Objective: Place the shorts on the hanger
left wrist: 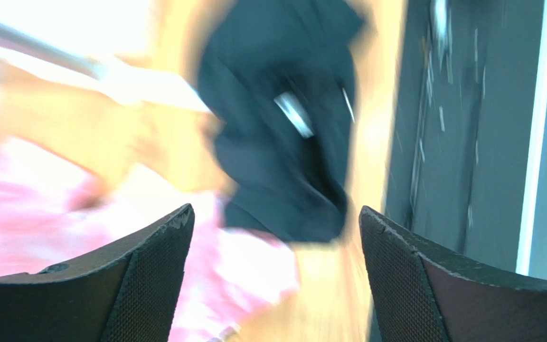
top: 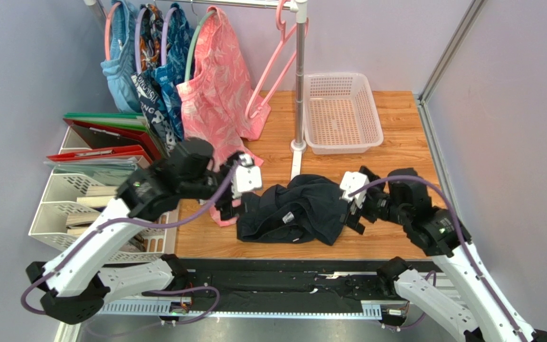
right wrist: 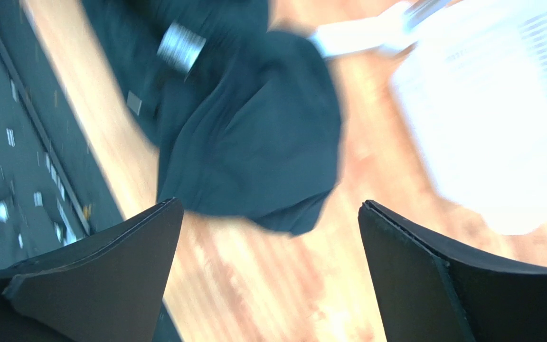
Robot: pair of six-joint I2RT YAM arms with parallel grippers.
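The black shorts (top: 294,210) lie crumpled on the wooden table near its front edge. They also show in the left wrist view (left wrist: 283,142) and the right wrist view (right wrist: 255,135). The pink hanger (top: 278,68) hangs from the rack's bar at the back, with nothing on it. My left gripper (top: 232,208) is open and empty at the shorts' left edge, well above the table (left wrist: 276,285). My right gripper (top: 353,211) is open and empty at the shorts' right edge (right wrist: 269,278). Both wrist views are blurred.
A pink leaf-print garment (top: 216,85) and blue garments (top: 148,64) hang on the rack; the pink one's hem reaches the table by my left gripper (left wrist: 34,206). The rack's pole (top: 300,78) stands mid-table. A white basket (top: 340,112) sits back right. File trays (top: 76,196) stand at left.
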